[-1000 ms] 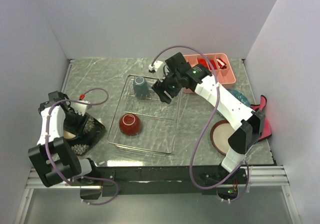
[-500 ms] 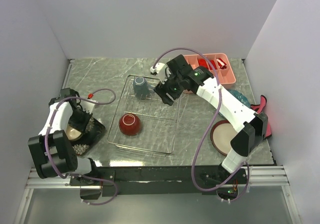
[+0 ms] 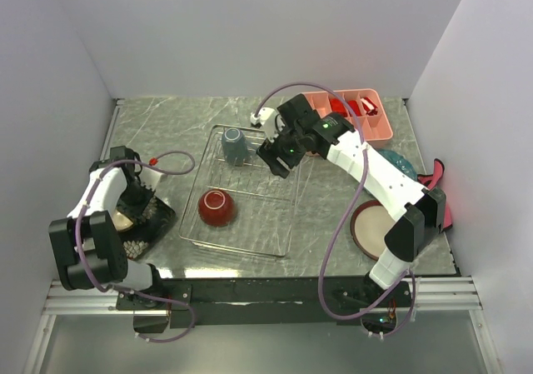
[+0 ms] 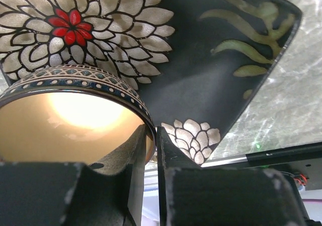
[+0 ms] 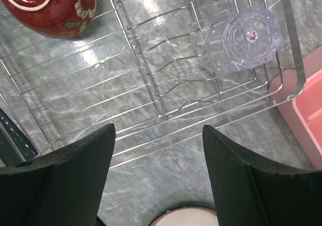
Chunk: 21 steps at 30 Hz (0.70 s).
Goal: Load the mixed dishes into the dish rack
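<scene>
My left gripper [image 4: 150, 133] is shut on the rim of the small dark patterned bowl [image 4: 75, 130], one finger inside its cream interior and one outside. The bowl rests on the black floral square plate [image 4: 201, 60] at the table's left [image 3: 150, 220]. The wire dish rack [image 3: 275, 224] holds the grey-blue mug [image 3: 234, 145], the red bowl [image 3: 216, 207] and the upturned clear glass [image 5: 244, 37]. My right gripper [image 5: 158, 130] hangs open and empty above the rack's right rim [image 5: 171, 143]. The red-rimmed cream plate [image 3: 366, 228] and teal plate [image 3: 402, 164] lie to the right.
A pink compartment tray [image 3: 358, 120] with red pieces stands behind the rack at the back right. A pink-red cloth [image 3: 441, 192] lies against the right wall. Walls close in the left, back and right sides.
The left arm has shifted only slightly over the black plate and its gripper has closed onto the small bowl's rim. The right arm has barely shifted.
</scene>
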### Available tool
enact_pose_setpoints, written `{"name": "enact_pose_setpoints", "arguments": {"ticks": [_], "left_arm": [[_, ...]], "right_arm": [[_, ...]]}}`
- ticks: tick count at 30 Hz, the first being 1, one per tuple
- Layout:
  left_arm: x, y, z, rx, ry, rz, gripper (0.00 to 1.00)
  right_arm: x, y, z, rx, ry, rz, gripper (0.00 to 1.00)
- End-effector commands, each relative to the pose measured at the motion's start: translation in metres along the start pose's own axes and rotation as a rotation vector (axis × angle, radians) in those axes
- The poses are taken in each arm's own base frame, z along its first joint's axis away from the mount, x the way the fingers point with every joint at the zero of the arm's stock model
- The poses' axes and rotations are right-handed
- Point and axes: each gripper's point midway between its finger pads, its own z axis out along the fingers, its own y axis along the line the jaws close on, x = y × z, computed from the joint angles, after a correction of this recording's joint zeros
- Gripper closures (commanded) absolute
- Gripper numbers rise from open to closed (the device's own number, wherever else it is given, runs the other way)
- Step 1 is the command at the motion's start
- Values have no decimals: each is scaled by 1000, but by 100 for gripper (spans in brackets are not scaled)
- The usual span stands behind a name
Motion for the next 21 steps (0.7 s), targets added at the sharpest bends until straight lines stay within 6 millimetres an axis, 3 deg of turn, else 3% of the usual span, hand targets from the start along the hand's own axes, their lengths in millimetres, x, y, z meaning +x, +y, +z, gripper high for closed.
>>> {"name": "enact_pose_setpoints", "arguments": {"ticks": [1,3,7,12,19,21], "left_arm": [[-14,17,3,-70,-20,5,83],[-12,19,3,-76,-8,8,82],[-16,18,-1,-85,-17,16,71],[-16,17,2,-88,-5,24,70],[-25,13,-4,-65,-35,13,96],[-24,10,-9,-48,-33,17,99]], "right_arm": [[-13,-2,-20,24,-78,-18,22],[-15,-2,-19,23,-79,-18,22],[-18,-4,-18,27,-82,-20,22],[-18,-4,-17,25,-82,-18,22],[-17,-5,-17,31,-83,-19,22],[-17,-5,-17,30,-81,-19,22]]}}
